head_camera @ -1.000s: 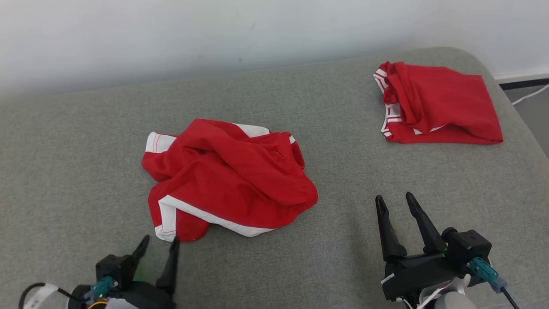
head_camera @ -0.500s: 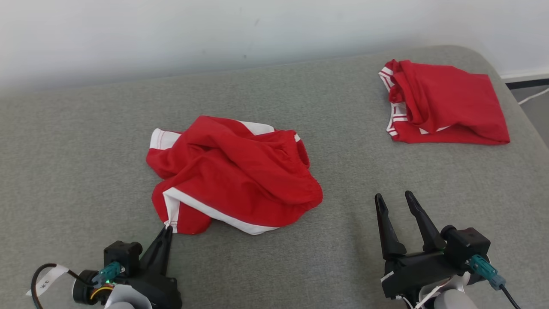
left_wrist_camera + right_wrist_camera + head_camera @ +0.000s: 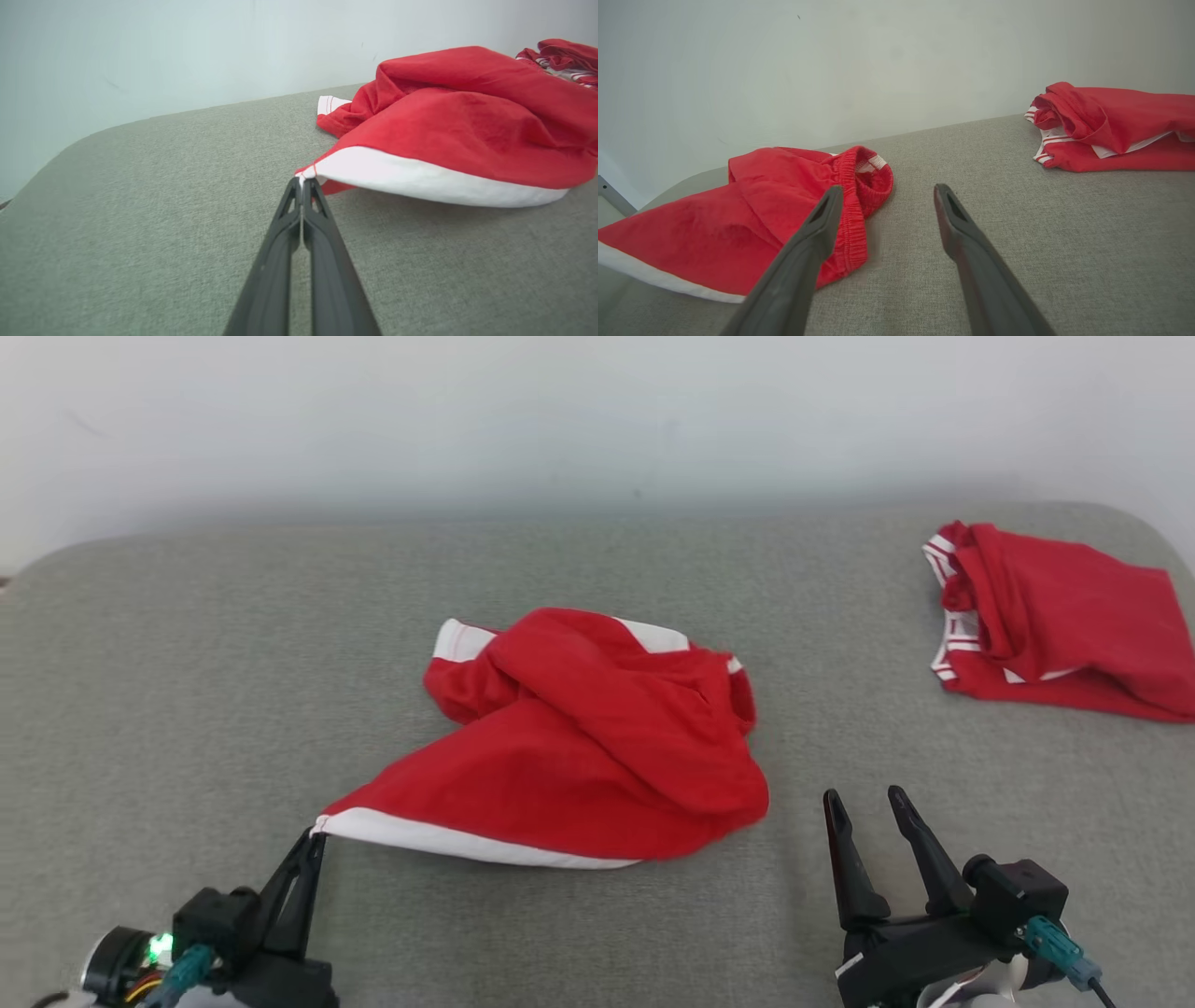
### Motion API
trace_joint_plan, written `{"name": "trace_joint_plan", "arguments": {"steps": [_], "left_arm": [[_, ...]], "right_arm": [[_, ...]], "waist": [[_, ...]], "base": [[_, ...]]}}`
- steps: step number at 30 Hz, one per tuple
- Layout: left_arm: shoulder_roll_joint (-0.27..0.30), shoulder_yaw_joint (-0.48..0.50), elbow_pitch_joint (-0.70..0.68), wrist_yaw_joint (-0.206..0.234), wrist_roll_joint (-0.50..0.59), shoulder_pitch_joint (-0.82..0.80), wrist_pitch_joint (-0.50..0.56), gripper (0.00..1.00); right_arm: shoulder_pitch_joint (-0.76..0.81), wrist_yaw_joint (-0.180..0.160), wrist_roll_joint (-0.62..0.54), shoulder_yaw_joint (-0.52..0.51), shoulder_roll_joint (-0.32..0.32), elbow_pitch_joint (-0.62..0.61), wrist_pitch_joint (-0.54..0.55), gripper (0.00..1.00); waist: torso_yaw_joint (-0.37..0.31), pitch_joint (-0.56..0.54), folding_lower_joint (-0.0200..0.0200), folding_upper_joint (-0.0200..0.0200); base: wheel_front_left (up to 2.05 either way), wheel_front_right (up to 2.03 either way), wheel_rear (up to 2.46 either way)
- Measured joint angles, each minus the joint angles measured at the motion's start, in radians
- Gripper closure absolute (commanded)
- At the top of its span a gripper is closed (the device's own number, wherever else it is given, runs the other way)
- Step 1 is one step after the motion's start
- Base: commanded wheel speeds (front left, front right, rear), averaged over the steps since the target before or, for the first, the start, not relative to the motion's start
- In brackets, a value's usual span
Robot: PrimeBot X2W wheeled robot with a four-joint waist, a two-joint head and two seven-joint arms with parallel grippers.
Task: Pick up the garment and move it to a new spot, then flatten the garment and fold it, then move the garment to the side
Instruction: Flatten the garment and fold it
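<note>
Left hand [image 3: 316,841] pinches garment [image 3: 579,756] corner

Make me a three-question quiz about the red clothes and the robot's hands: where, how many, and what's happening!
1. Where does the folded red garment lie?
A) far right of the grey cushion
B) in the middle
C) on the floor
2. How many red garments are there?
A) one
B) two
C) four
3. What is the left gripper doing?
A) standing open
B) pinching the crumpled garment's white-edged corner
C) holding a cup
Answers: 1 A, it sits by the cushion's right edge. 2 B, one crumpled, one folded. 3 B, its fingers are shut on the corner.
</note>
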Motion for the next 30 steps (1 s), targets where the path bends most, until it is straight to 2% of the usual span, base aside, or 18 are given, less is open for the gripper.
{"name": "trace_joint_plan", "arguments": {"steps": [5, 13, 14, 15, 16, 21, 30], "left_arm": [[0.034, -0.015, -0.08, 0.002, 0.024, 0.068, 0.0, 1.0], [0.001, -0.044, -0.057, 0.01, 0.008, 0.16, 0.005, 1.0], [-0.003, -0.047, -0.046, 0.01, 0.008, 0.165, 0.005, 0.73], [-0.004, -0.045, -0.032, 0.01, 0.005, 0.167, 0.005, 0.29], [-0.004, -0.041, -0.022, 0.016, -0.002, 0.167, 0.005, 0.0], [-0.027, -0.035, -0.04, 0.027, -0.03, 0.196, 0.002, 0.0], [-0.053, 0.02, -0.222, 0.064, -0.06, 0.249, 0.001, 0.0]], "right_arm": [[0.016, 0.0, 0.0, -0.006, 0.001, 0.006, 0.0, 0.0], [0.016, 0.0, 0.007, 0.003, -0.004, 0.031, 0.0, 0.0], [0.016, 0.0, 0.01, 0.003, -0.007, 0.034, 0.0, 0.0], [0.015, 0.0, 0.011, 0.003, -0.009, 0.036, 0.0, 0.0], [0.015, 0.0, 0.014, 0.003, -0.012, 0.039, 0.0, 0.0], [0.015, 0.0, 0.015, 0.003, -0.016, 0.05, 0.0, 0.0], [0.014, 0.0, 0.035, 0.036, -0.036, 0.096, 0.0, 0.0]], "waist": [[0.042, -0.018, -0.0001, 0.0], [0.061, -0.029, 0.0, 0.0], [0.062, -0.03, -0.0001, 0.0], [0.064, -0.031, 0.0, 0.0], [0.065, -0.031, 0.0, 0.0], [0.082, -0.036, -0.0001, 0.0], [0.117, -0.042, -0.0001, 0.0]], "base": [[0.0, 0.0, 0.0], [0.0, 0.0, 0.0], [0.0, 0.0, 0.0], [0.0, 0.0, 0.0], [0.0, 0.0, 0.0], [0.0, 0.0, 0.0], [0.0, 0.0, 0.0]]}}
